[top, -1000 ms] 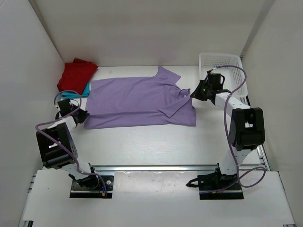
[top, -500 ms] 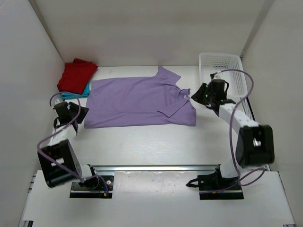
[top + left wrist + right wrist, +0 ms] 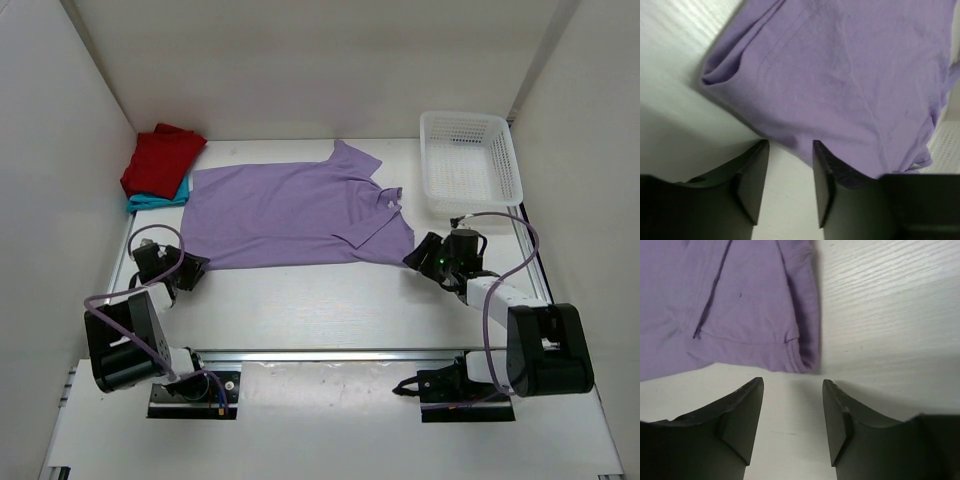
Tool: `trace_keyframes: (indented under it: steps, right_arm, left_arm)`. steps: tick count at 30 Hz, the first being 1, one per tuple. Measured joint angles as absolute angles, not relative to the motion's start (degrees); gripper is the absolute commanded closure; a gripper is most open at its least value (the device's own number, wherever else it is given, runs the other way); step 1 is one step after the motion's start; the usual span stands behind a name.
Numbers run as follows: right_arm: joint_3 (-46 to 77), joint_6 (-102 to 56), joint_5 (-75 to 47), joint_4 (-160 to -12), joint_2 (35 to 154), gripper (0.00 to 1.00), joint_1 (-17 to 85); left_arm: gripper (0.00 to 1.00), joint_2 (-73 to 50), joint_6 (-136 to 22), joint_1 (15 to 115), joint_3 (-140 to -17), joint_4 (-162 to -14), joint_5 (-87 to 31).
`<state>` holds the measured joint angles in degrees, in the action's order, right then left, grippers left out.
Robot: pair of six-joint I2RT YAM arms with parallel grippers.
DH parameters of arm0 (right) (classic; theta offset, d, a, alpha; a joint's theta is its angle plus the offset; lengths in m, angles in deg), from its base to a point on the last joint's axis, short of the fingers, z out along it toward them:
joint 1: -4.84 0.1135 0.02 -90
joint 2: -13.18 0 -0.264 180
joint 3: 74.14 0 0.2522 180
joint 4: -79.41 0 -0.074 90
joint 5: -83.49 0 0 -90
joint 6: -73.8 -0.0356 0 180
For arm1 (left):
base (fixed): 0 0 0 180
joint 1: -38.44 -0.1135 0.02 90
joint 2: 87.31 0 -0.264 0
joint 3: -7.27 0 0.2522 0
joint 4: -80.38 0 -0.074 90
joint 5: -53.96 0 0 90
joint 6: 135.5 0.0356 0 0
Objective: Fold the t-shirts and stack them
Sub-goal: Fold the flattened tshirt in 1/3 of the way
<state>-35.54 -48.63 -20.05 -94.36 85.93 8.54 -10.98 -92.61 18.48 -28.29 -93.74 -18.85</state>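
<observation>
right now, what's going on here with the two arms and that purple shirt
Two robot arms are folding t-shirts. The purple shirt lies spread on the table, not yet fully folded. Both grippers are open and hold nothing: the left gripper is by the shirt's near left corner, the right gripper by its near right corner. The red shirt lies on the teal shirt in the far left corner.

Teal t-shirt (image 3: 152, 202) mostly under the red t-shirt (image 3: 160, 160) (just an edge)
</observation>
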Motion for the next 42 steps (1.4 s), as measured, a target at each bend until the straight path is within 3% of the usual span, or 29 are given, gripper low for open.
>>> trace_keyframes:
  steps: [2,5,7,8,10,11,15,23,26,30,31,34,35,36,40,42]
  right_arm:
    - [-35.6,-49.2,-21.0,-96.4,87.9,0.52,7.5]
    - [-35.6,-49.8,-22.1,-99.3,91.4,0.63,6.3]
    - [-35.5,-50.6,-22.9,-101.7,93.5,0.8,5.9]
    - [-35.4,-51.0,-23.2,-102.7,94.7,0.84,5.8]
    - [-35.2,-52.0,-24.4,-104.7,96.6,0.98,5.4]
    - [-35.3,-52.3,-24.5,-105.3,97.1,1.0,5.4]
    - [-35.7,-53.8,-24.9,-105.6,96.8,1.0,5.4]
    - [-45.4,-55.0,-26.5,-97.4,75.6,1.0,0.7]
    - [-49.8,-54.6,-28.3,-88.9,64.3,1.0,-4.0]
    - [-50.3,-54.2,-28.7,-79.2,56.9,1.0,-2.6]
    - [-50.3,-54.2,-28.9,-77.6,55.7,1.0,-2.2]
    - [-50.3,-54.6,-28.0,-71.8,51.9,1.0,-0.8]
    - [-50.2,-54.8,-27.6,-70.2,50.7,0.91,-0.1]
    - [-50.0,-55.2,-26.9,-68.1,49.3,0.79,0.8]
    - [-45.9,-54.9,-25.4,-62.5,47.7,0.52,2.3]
    - [-42.6,-53.7,-24.5,-61.5,48.0,0.51,3.0]
  left_arm:
    - [0.43,-9.6,-93.7,18.6,-28.6,-95.8,-17.9]
    - [0.5,-7.8,-94.6,19.5,-29.1,-98.0,-17.8]
    - [0.61,-6.6,-95.1,20.0,-29.3,-98.8,-17.9]
    - [0.63,-5.9,-95.1,20.2,-29.6,-99.0,-18.0]
    - [0.78,-4.6,-95.4,20.6,-30.0,-99.4,-18.2]
    - [0.83,-3.9,-95.3,20.7,-30.4,-99.5,-18.5]
    - [1.0,-1.8,-95.5,21.7,-31.8,-99.7,-18.3]
    - [1.0,-5.3,-92.9,22.9,-32.4,-94.4,-20.1]
    - [1.0,-8.4,-91.8,22.1,-31.2,-92.2,-19.6]
    - [1.0,-13.0,-90.1,20.8,-28.2,-88.7,-19.1]
    - [0.99,-14.2,-89.6,20.6,-27.6,-87.6,-19.1]
    - [0.63,-19.3,-87.6,20.5,-25.5,-84.3,-19.3]
    - [0.56,-21.1,-87.0,20.5,-24.8,-83.4,-19.4]
    - [0.41,-22.8,-86.7,20.5,-24.2,-82.3,-19.5]
    - [0.04,-29.7,-85.2,20.6,-23.3,-79.7,-20.3]
    - [0.01,-31.8,-84.2,21.5,-23.9,-77.4,-22.1]
